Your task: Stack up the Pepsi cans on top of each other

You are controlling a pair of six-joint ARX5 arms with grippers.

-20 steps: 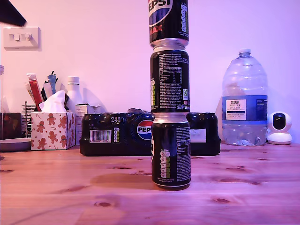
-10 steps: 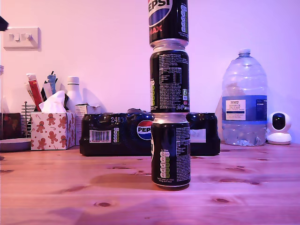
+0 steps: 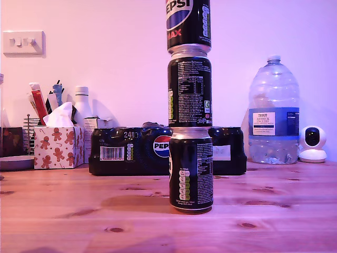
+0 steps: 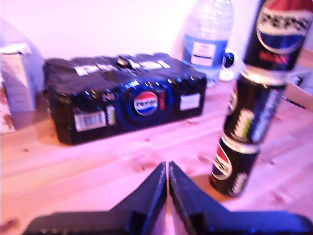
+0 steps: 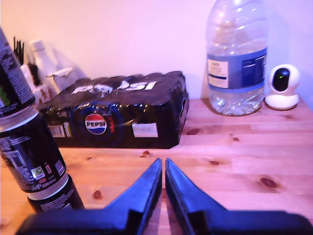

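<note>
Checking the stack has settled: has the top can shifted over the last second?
No. The top can sits squarely on the middle can, as before, with the pack behind unchanged.

Glossy black metal Pepsi cans (image 3: 190, 105); knotty wooden table (image 3: 79, 211); clear plastic bottle (image 3: 274, 110)

My first gripper (image 4: 167, 169) has two dark, wedge-shaped fingers (image 4: 152, 196) tapering to thin tips on a broad black base. My second gripper (image 5: 163, 166) looks alike, with bluish sheen.
</note>
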